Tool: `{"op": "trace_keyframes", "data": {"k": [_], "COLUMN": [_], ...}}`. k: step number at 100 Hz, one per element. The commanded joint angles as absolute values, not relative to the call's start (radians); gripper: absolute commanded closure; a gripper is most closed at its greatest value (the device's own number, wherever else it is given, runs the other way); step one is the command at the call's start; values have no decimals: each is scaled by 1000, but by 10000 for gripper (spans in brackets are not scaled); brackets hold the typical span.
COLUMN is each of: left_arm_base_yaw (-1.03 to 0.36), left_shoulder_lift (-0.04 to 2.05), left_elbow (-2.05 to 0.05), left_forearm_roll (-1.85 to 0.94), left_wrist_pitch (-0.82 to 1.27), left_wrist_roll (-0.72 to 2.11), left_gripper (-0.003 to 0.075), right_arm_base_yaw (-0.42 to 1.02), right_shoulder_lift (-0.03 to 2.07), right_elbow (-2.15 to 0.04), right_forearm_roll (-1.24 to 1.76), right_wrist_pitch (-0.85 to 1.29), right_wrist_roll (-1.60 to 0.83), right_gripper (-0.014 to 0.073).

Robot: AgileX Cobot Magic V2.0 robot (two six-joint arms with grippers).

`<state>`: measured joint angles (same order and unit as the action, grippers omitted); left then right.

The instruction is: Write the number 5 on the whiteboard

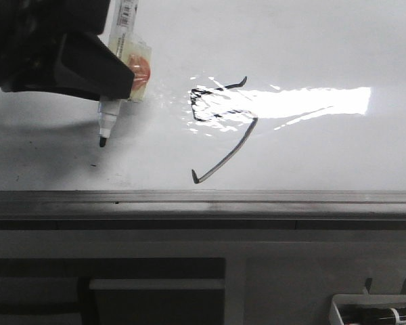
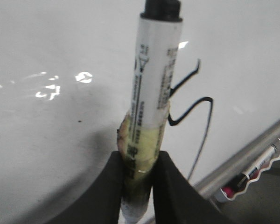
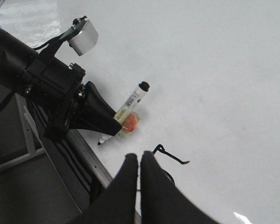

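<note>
The whiteboard (image 1: 338,40) is a large glossy white board with a bright glare band. The number 5 (image 1: 223,128) is drawn on it in thin black strokes, with an angular top and a long slanted tail ending in a small hook. My left gripper (image 1: 125,84) is shut on a white marker (image 1: 115,81), tip pointing down toward the board's front edge, left of the number. The left wrist view shows the marker (image 2: 154,79) clamped between the black fingers (image 2: 107,196). My right gripper (image 3: 140,156) is shut and empty, held above the number (image 3: 170,156).
A grey metal rail (image 1: 203,200) runs along the board's front edge. A white tray with markers (image 1: 375,311) sits at the lower right. A few small black specks (image 1: 95,164) mark the board near the marker tip.
</note>
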<state>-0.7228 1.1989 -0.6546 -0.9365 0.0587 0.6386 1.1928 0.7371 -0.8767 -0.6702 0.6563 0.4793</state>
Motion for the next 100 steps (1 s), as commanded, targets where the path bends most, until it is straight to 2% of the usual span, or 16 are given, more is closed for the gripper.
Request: {"op": "trace_keyframes", "data": {"k": [1,55,62,81,88,100], "left_arm_base_yaw": [-723,-723,-723,-723,-723,-723], "left_shoulder_lift": [1217,1367,1367,1367,1367,1367], "left_elbow": [-678,-678,-678,-678,-678,-678], "left_forearm_roll": [-1003,-1136,-1136,-1146,-1148,-1148], "left_wrist_pitch": [-72,-190,-190,-190,-192,-198], "left_wrist_roll": [626,626,626,626,626,626], "left_gripper": [741,734,685,422,370,330], "right_arm_base_yaw": [1191,1191,1191,1191,1191,1191], "right_shoulder_lift": [726,725,725,725,725,725], "right_elbow": [-905,-905,-905,-905,-905,-905], "right_forearm_roll": [-716,-716,-716,-716,-716,-716], "right_wrist_pitch": [655,695,697,697,697,697], "right_wrist_roll": [483,510,510,510,510,510], "right_gripper": [655,655,655,655,655,655]}}
